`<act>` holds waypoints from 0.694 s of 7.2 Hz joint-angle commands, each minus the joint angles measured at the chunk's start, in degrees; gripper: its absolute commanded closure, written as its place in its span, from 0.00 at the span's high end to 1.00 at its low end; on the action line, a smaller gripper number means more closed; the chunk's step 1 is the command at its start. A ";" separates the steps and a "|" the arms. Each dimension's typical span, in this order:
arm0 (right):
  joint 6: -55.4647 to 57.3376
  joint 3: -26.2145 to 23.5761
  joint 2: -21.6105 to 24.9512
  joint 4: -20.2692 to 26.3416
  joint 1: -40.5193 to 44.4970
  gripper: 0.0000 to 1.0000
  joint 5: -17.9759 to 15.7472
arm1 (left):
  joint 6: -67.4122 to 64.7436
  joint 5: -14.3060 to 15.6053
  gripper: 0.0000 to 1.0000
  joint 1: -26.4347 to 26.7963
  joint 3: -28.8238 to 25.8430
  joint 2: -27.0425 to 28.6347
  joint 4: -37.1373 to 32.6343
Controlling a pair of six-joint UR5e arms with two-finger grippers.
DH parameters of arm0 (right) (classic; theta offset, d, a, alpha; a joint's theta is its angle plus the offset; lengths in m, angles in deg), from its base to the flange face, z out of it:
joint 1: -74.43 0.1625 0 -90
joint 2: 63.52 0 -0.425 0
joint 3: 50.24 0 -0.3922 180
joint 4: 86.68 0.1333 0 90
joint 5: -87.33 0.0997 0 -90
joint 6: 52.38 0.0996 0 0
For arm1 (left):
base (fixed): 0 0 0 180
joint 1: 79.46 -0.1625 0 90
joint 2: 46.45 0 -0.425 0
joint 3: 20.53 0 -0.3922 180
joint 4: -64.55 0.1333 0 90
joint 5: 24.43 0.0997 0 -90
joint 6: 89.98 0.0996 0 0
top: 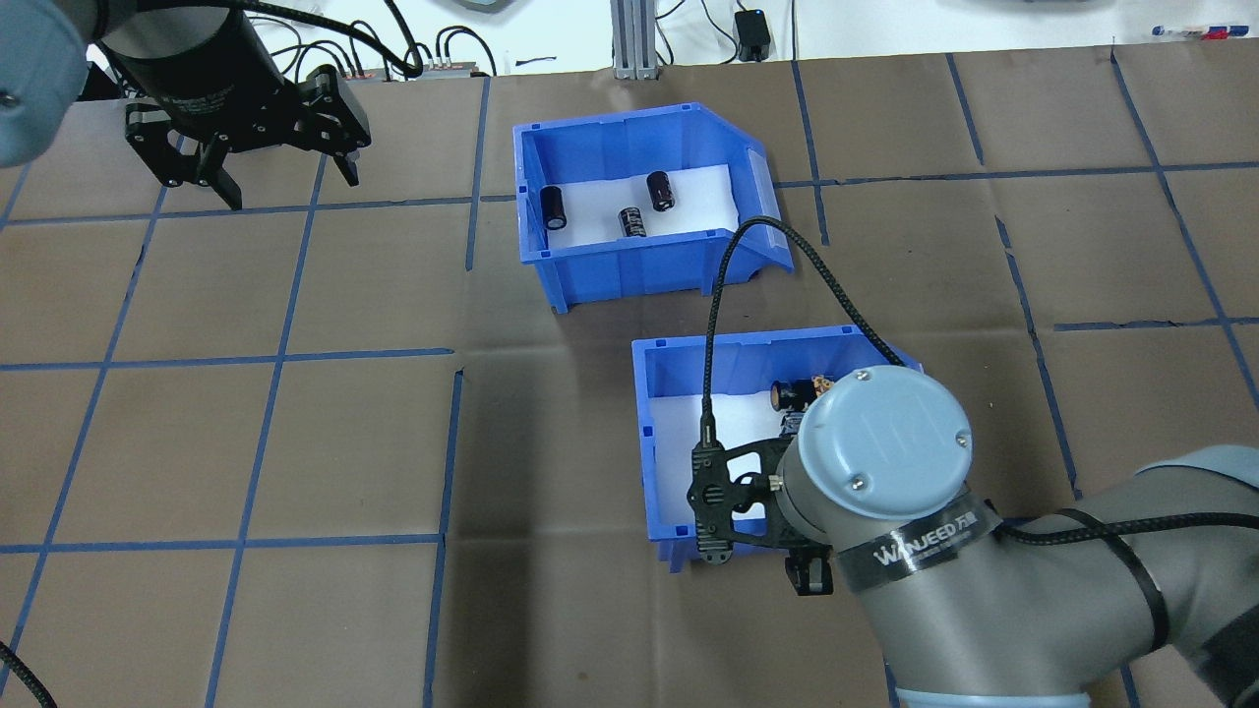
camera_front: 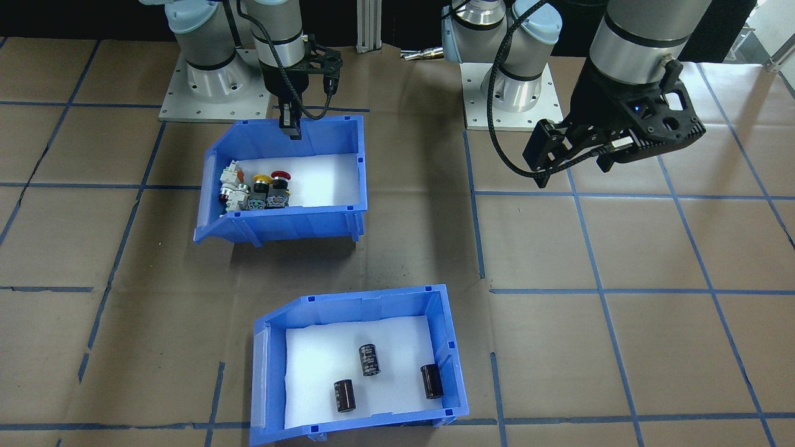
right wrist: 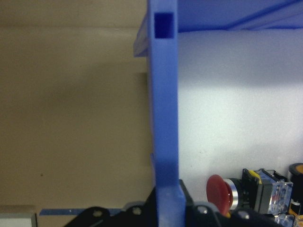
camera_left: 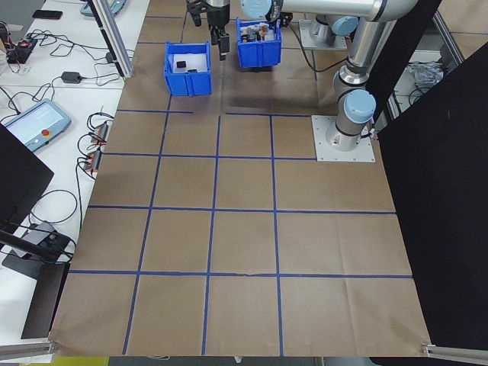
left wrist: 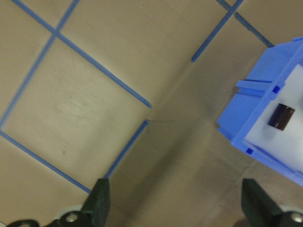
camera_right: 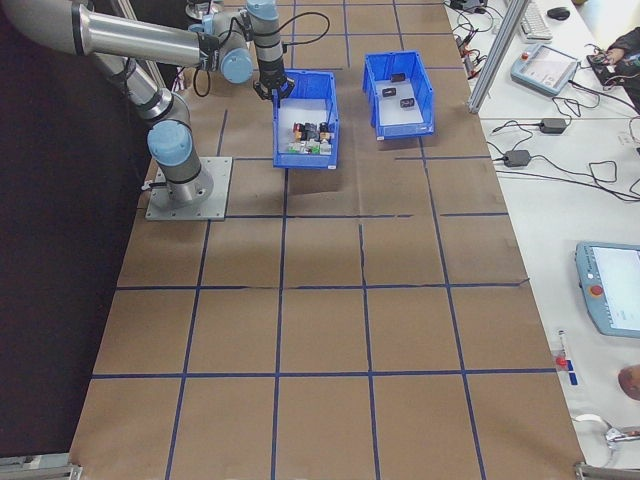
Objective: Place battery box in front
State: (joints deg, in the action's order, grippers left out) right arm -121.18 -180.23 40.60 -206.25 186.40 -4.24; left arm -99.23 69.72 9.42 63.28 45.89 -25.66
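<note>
Battery box [camera_front: 357,363]: a blue bin with a white foam liner sat low in the middle of the front-facing view, apart from both arms. In the overhead view it lay in the upper middle of the frame, sloped lip to the frame's right.
Cells [camera_front: 369,360]: three dark cylinders lay loose on the foam, one at the centre, one lower left, one by the right wall.
Switch bin [camera_front: 286,180]: a matching blue bin stood in the upper left of the front-facing view, well apart from the battery box, with brown table showing between them.
Push-button switches [camera_front: 258,189]: red, yellow and white parts were bunched at the left end of that bin's foam.
Right gripper [camera_front: 289,127]: it was down on the switch bin's back wall, at the top of the front-facing view. The wrist view showed the blue wall running straight down between the finger bases, so the fingers were closed onto that wall, one either side.
Left gripper [top: 280,182]: it hung over bare table in the upper left of the overhead view, jaws spread wide with nothing between them. Its wrist camera caught only a corner of the battery box at the frame's right edge.
Table [camera_front: 621,248]: brown paper crossed by blue tape lines.
</note>
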 commanded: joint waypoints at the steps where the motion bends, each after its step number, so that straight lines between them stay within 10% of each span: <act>1: 7.16 0.18 -5.48 -6.53 6.22 0.04 -0.62 | 7.39 -0.11 1.00 0.15 0.38 -1.20 -0.94; 5: 11.05 0.44 -6.73 -8.84 9.32 0.05 -0.62 | 13.21 -0.28 1.00 -0.02 0.38 -0.68 0.65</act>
State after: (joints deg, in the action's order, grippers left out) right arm -110.98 -179.82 33.97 -214.97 195.42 -4.89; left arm -85.67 69.70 9.46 63.68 44.77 -25.24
